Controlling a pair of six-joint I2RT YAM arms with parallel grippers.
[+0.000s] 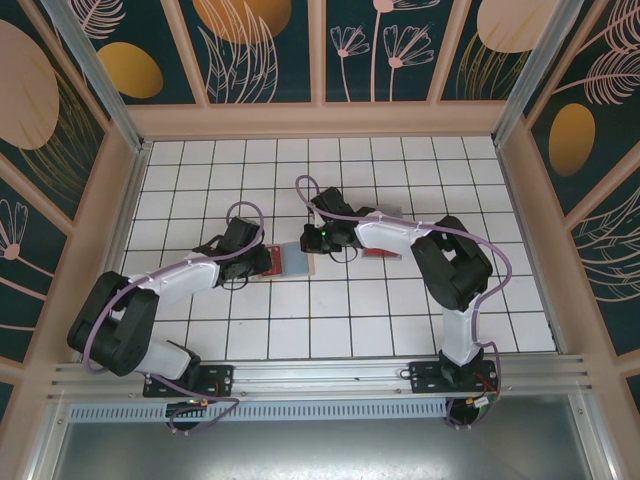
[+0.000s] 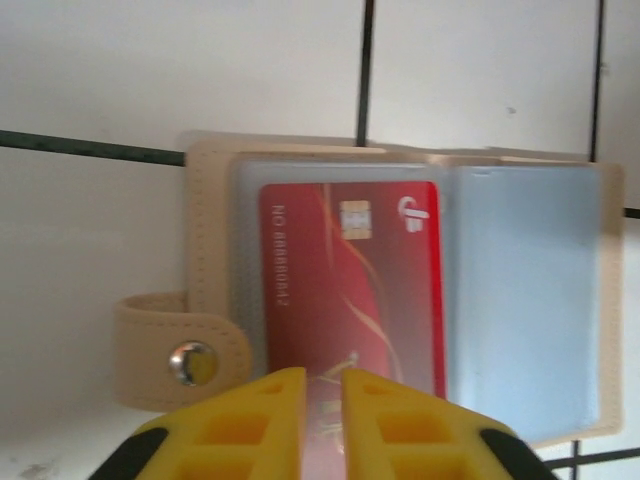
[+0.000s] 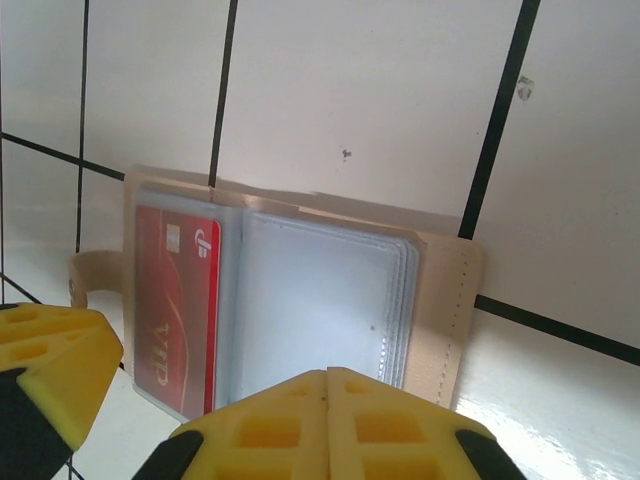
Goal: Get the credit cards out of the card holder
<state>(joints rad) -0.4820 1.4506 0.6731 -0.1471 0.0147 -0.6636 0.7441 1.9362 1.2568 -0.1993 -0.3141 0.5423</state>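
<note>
The card holder (image 1: 291, 262) lies open on the tiled bench (image 1: 400, 180), with a red card (image 2: 350, 290) in the sleeve on its strap side. The left end effector (image 2: 322, 385), fingers drawn almost together with a thin slit between them, sits over that card's near edge. The right end effector (image 3: 326, 390), pressed together, sits at the near edge of the holder's empty sleeve.

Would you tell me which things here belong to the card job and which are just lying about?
Job: card holder, red card in its sleeve, left gripper, right gripper, red piece to the holder's right (probably a card).
Not part of it: tiled table, patterned walls.
</note>
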